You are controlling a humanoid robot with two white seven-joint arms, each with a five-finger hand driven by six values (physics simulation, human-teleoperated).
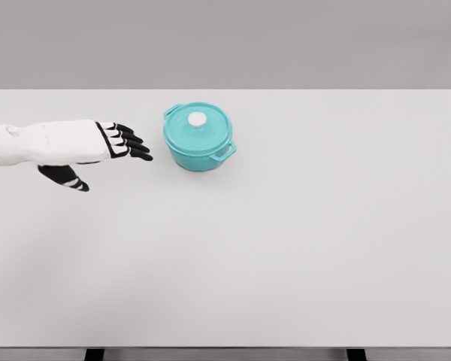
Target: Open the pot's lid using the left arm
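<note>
Turquoise pot [199, 138], lid [198, 130] on, white knob [198, 119]

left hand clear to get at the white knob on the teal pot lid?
Probably yes. The left hand, fingers spread and holding nothing, sits just left of the round teal pot. Nothing lies between them, and the white knob on the teal lid is uncovered.

pot [199, 148]: teal, round, two side handles, upright on the counter [286, 248], toward its far left part
lid [198, 128]: teal, white knob [198, 119] on top, seated closed on the pot
</note>
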